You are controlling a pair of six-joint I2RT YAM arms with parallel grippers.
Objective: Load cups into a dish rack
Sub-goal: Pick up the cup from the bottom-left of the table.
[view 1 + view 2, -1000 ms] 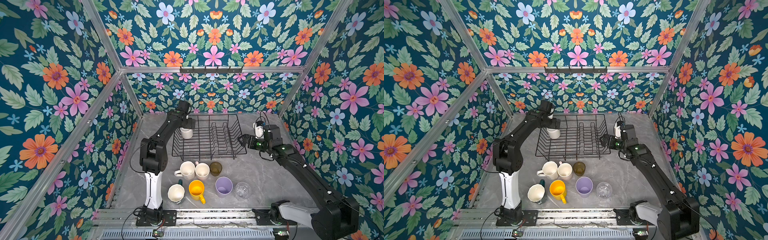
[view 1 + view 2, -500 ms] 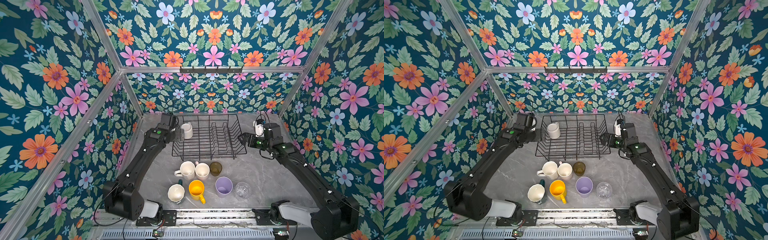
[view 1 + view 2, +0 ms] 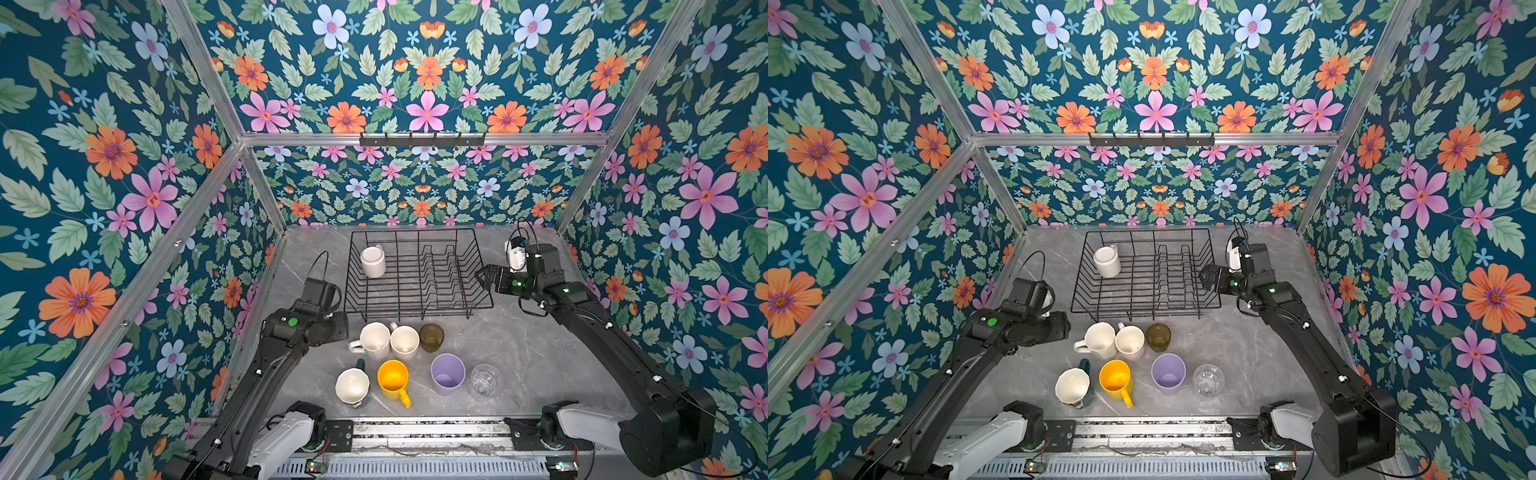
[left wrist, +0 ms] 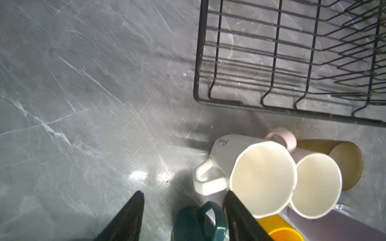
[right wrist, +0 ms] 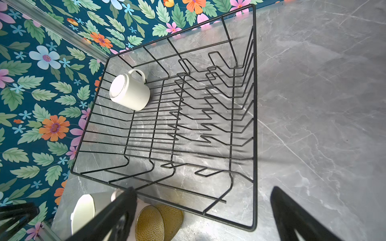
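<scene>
The black wire dish rack stands at the back, with a white mug upside down in its far left corner. In front of it stand a white mug, a pale pink mug, an olive glass, a dark green mug, a yellow mug, a lilac tumbler and a clear glass. My left gripper hangs open above the green mug's handle, holding nothing. My right gripper is open beside the rack's right edge.
Flowered walls close in the grey marble table on three sides. A metal rail with both arm bases runs along the front. A black hook bar hangs on the back wall. Bare tabletop lies left and right of the rack.
My left arm has pulled back from the rack's far left corner, leaving the white mug there, and swung forward over the front cups, with its jaws narrower. The right arm has not moved.
</scene>
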